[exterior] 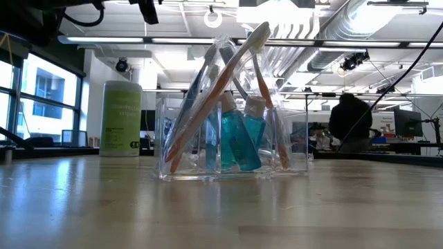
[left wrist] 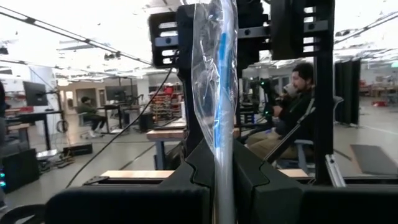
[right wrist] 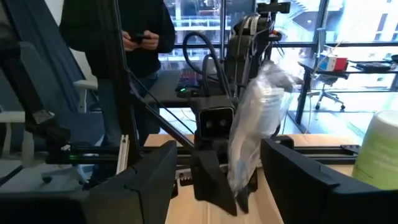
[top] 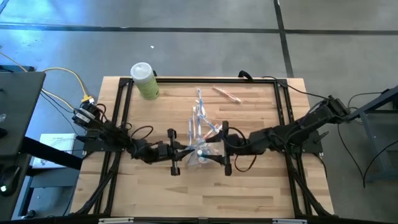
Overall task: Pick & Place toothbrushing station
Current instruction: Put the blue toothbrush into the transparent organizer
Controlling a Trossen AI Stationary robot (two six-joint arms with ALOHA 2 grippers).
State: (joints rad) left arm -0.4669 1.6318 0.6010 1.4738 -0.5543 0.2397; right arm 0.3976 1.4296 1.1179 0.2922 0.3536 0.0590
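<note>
I am watching both arms meeting mid-table, the left gripper (top: 180, 152) and the right gripper (top: 219, 149) facing each other across the clear holder (exterior: 232, 142).

Left gripper — its fingers (left wrist: 186, 177) are pinching narrowly on a clear plastic bag (left wrist: 214, 81) that is standing up between them; a blue stick is showing through the film. From its own camera, the right arm's wrist is filling the background just beyond the bag.

Right gripper — its fingers (right wrist: 305, 180) are standing wide apart, with the same bag (right wrist: 258, 124) hanging in the gap between them; I cannot tell whether either finger is touching it. The left gripper is sitting directly ahead of it, just behind the bag.

Holder — it is resting on the table (exterior: 104, 207) between the two grippers, with sticks (exterior: 228, 76) leaning inside it and teal parts (exterior: 241, 142) sitting low in it. One orange stick (top: 226, 93) is lying flat on the table, well apart from both grippers, beyond the right one.

Bottle (top: 145, 81) — it is standing upright near the far edge, well away from the left gripper.

Two people are showing in the room behind.
</note>
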